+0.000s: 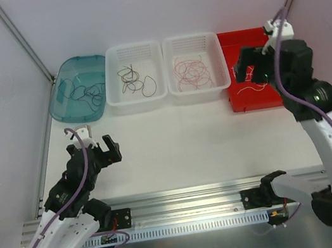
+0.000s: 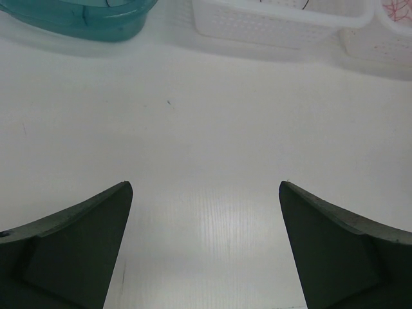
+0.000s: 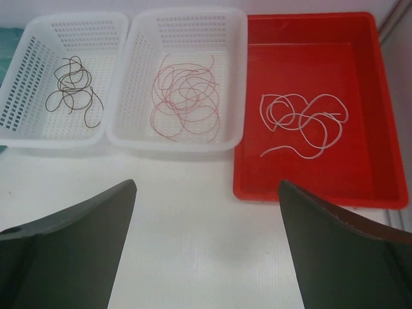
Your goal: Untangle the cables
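Note:
Each cable lies apart in its own container at the back of the table. A white cable (image 3: pixel 302 122) lies in the red tray (image 3: pixel 380 96). A pink cable (image 3: pixel 187 96) lies in the right white basket (image 3: pixel 138 90). A brown cable (image 3: pixel 71 90) lies in the left white basket (image 3: pixel 26 71). A black cable (image 1: pixel 86 93) lies in the teal tray (image 1: pixel 67 74). My right gripper (image 3: pixel 206 187) is open and empty, held high before the red tray (image 1: pixel 264 97). My left gripper (image 2: pixel 206 187) is open and empty over bare table at the near left.
The containers stand in a row along the back wall. In the left wrist view the teal tray (image 2: pixel 84 22) and a white basket (image 2: pixel 270 26) show at the top edge. A metal rail (image 1: pixel 188 210) runs along the near edge between the arm bases.

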